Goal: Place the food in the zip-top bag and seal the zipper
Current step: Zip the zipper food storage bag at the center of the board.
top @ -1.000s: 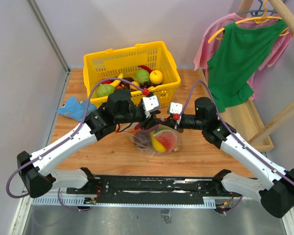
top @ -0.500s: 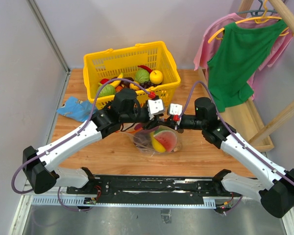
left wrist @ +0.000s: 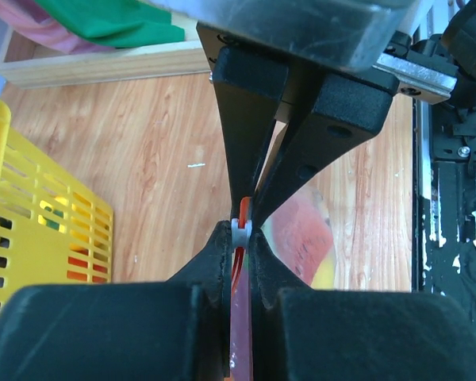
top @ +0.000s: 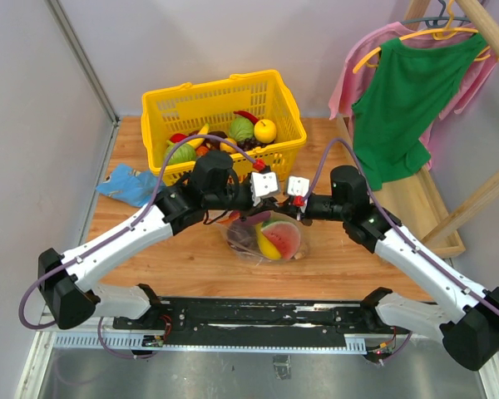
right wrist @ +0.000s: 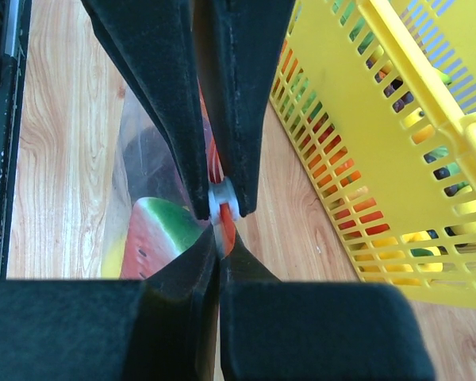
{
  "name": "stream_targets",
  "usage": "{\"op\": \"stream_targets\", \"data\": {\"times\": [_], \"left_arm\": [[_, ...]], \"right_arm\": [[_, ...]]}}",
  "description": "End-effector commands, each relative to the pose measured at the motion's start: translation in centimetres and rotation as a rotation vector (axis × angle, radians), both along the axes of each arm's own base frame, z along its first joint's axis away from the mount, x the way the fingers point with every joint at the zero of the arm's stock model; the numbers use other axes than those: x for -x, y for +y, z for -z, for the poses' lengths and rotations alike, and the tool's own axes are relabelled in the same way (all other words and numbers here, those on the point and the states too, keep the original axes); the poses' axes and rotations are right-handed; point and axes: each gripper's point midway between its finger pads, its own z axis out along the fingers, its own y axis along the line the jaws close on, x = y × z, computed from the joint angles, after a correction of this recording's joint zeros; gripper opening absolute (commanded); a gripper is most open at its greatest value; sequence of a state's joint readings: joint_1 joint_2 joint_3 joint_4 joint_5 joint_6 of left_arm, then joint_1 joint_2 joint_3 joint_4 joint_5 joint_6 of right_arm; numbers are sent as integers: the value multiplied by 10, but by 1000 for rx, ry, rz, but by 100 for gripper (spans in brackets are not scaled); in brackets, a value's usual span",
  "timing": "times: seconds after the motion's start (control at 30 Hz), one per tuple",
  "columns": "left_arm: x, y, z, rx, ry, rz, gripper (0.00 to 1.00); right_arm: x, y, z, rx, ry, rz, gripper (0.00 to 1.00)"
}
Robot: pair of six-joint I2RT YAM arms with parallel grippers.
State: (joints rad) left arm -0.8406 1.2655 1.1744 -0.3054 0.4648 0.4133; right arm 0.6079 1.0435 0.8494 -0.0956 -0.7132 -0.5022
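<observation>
The clear zip-top bag (top: 248, 241) lies on the wooden table and holds the watermelon slice (top: 283, 235), the yellow fruit (top: 269, 246) and a dark purple piece (top: 243, 238). Both grippers meet tip to tip above its top edge. My left gripper (top: 274, 204) (left wrist: 239, 230) is shut on the white slider tab (left wrist: 239, 232) of the red-orange zipper (left wrist: 243, 208). My right gripper (top: 286, 205) (right wrist: 219, 234) is shut on the zipper strip (right wrist: 226, 226), right against the slider (right wrist: 220, 198). The watermelon shows through the bag in both wrist views (left wrist: 301, 238) (right wrist: 155, 234).
A yellow lattice basket (top: 224, 96) with toy produce stands just behind the grippers and shows in the right wrist view (right wrist: 365, 119). A blue cloth (top: 125, 184) lies at the left. Clothes on hangers (top: 399, 91) and a wooden rack base (top: 424, 208) stand at the right.
My left gripper has moved down a little and closed on the slider next to the right gripper. The right gripper and the bag have stayed in place.
</observation>
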Motion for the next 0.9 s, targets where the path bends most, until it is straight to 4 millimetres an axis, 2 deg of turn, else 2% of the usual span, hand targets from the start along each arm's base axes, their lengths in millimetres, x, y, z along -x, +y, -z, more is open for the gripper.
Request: {"op": "stream_targets", "data": {"times": [0.0,0.17,0.4,0.6,0.73,0.77,0.87], "left_arm": [[3,10,-7,-16,-24,-22,0],[0,19,-2,-49,-23,-65,0],[-7,31,-4,-70,-49,-129,0],[-4,26,-16,-41,-49,-105,0],[-3,22,-16,-43,-33,-88,0],[-3,22,-16,-46,-27,-88,0],[-3,20,-20,-41,-24,-86,0]], "right_arm": [[-9,-7,-25,-37,-85,35,1],[-9,-9,-27,-50,-87,42,1],[-8,-11,-29,-55,-92,47,1],[-3,-8,-32,-65,-73,16,1],[-4,-6,-34,-71,-54,17,1],[-4,-5,-37,-73,-51,16,2],[-4,-5,-41,-75,-42,14,16]]}}
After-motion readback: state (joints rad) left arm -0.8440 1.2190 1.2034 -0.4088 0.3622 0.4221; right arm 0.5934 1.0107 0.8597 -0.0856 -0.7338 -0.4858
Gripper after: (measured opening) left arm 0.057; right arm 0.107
